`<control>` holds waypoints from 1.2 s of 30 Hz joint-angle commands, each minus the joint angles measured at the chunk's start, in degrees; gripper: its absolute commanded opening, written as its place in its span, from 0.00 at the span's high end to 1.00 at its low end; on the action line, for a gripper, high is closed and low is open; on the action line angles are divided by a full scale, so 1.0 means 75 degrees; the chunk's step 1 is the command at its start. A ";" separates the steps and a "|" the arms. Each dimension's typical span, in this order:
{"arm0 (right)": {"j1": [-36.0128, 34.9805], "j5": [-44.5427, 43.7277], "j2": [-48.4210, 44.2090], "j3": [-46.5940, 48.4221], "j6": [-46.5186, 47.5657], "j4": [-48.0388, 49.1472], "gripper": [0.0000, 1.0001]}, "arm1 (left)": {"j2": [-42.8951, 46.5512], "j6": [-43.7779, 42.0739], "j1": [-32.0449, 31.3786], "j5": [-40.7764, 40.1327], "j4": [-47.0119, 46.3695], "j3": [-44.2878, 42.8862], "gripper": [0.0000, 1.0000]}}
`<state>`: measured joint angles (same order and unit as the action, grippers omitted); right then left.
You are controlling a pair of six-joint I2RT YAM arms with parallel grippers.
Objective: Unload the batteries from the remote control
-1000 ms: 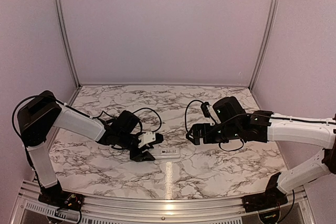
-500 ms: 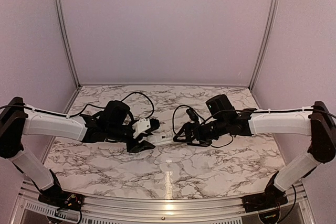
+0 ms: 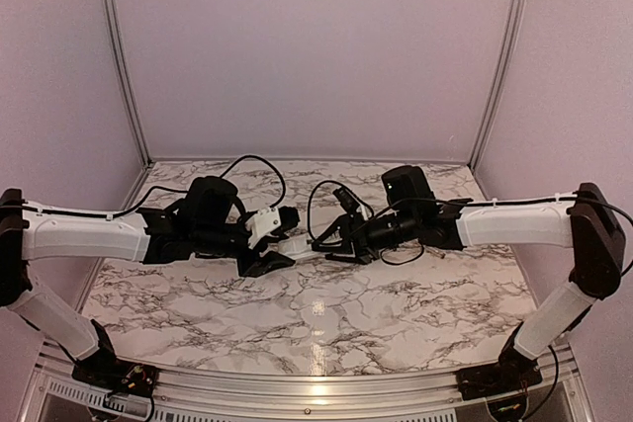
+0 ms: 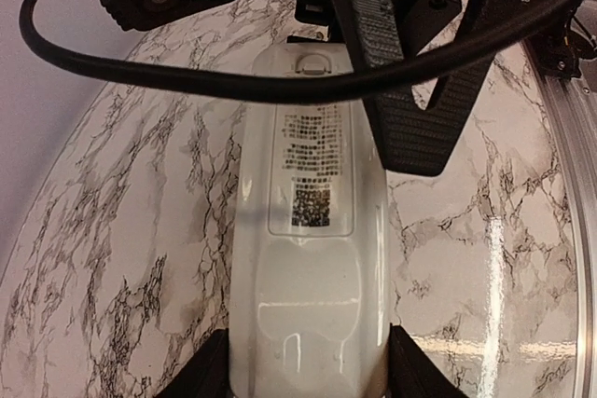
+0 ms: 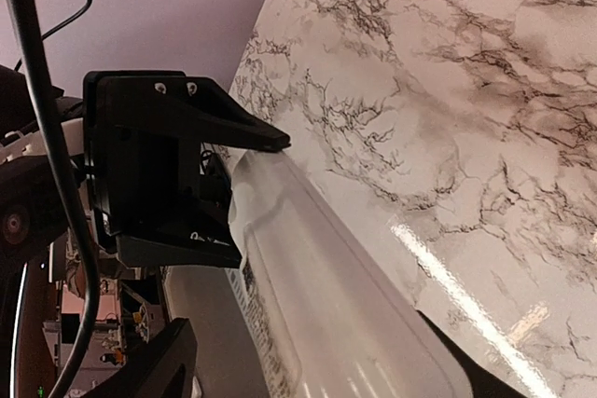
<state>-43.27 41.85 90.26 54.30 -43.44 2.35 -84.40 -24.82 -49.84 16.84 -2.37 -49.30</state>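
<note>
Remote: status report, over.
Left gripper shut on remote. Right gripper straddles its far end, grip unclear. Cover on, batteries unseen. Cable crosses near cover.

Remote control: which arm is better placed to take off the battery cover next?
Right. The left gripper clamps the slim white plastic remote control; the right gripper straddles its free, latch end.

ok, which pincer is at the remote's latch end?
The right pincer, at the cover-latch end of the remote control; the left pincer grips the plain end.

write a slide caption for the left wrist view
Left gripper holds the remote control label-up over the marble table, right gripper finger at its far end
</note>
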 commanded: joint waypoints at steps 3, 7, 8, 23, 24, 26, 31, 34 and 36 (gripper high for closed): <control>-0.0009 0.0128 0.0106 0.0342 -0.0130 0.0371 0.37 | 0.0349 -0.0087 -0.0161 -0.0139 0.0209 -0.0303 0.62; -0.0009 0.0116 0.0078 0.0299 -0.0201 0.0487 0.40 | 0.0477 -0.0187 -0.0260 -0.0319 0.0279 -0.0306 0.62; -0.0009 0.0116 0.0066 0.0298 -0.0217 0.0509 0.40 | 0.0493 -0.0200 -0.0283 -0.0355 0.0300 -0.0312 0.62; -0.0002 0.0564 0.0118 0.0365 -0.0270 0.0832 0.87 | 0.0647 -0.0214 -0.0467 -0.0720 0.0558 -0.0492 0.46; -0.0002 0.0616 0.0118 0.0390 -0.0260 0.0831 0.89 | 0.0689 -0.0141 -0.0467 -0.0802 0.0584 -0.0534 0.38; -0.0008 0.0674 0.0108 0.0447 -0.0218 0.0804 0.91 | 0.0802 0.0010 -0.0467 -0.0977 0.0643 -0.0594 0.22; -0.0007 0.0563 0.0028 0.0849 0.0095 0.0515 0.91 | 0.1287 0.0608 -0.0467 -0.1567 0.0668 -0.0634 0.01; 0.0000 0.0476 -0.0015 0.1161 0.0364 0.0332 0.91 | 0.1464 0.1114 -0.0448 -0.2250 0.0861 -0.0739 0.01; -0.0003 0.0383 -0.0085 0.1267 0.0531 0.0229 0.91 | 0.1469 0.1810 -0.0428 -0.3239 0.1006 -0.0922 0.01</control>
<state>-43.27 45.82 90.54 59.88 -43.27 5.43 -74.48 -19.90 -52.99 4.12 2.24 -53.25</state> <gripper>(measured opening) 0.215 0.990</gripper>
